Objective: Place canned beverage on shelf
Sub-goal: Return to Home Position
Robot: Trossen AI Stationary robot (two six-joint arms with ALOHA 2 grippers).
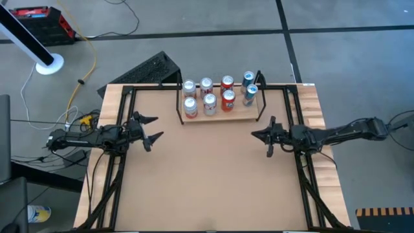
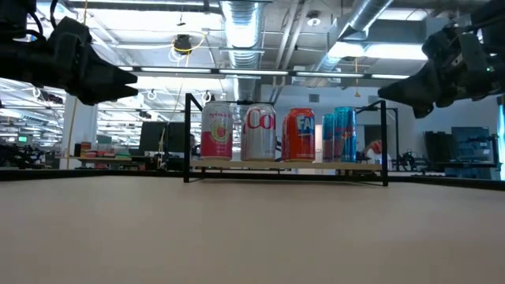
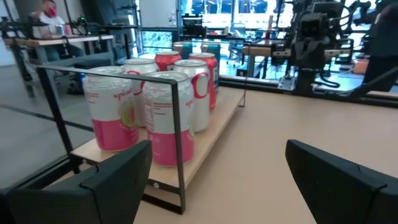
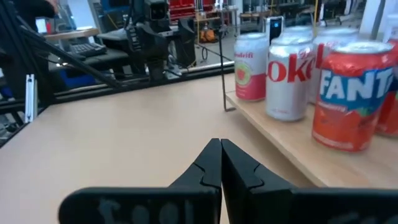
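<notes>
A brown counter (image 1: 207, 188) carries the light-wood shelf (image 1: 223, 117) at its far middle, with eight cans standing on it in two rows of four. The placing looks done, so each arm should now lift and retreat to its own side, clear of the shelf's black rods. The left gripper (image 1: 154, 128) hovers in front of the shelf's left end, fingers spread and empty, and the right gripper (image 1: 255, 135) hovers in front of its right end, fingers pressed together on nothing. Left to right, the pairs are pink-and-white cans (image 2: 218, 131) reading "ndrift", silver cans (image 2: 259, 132) with red "oke", orange-red cans (image 4: 351, 99) reading "FANT", and blue cans (image 2: 341, 134) with illegible writing.
</notes>
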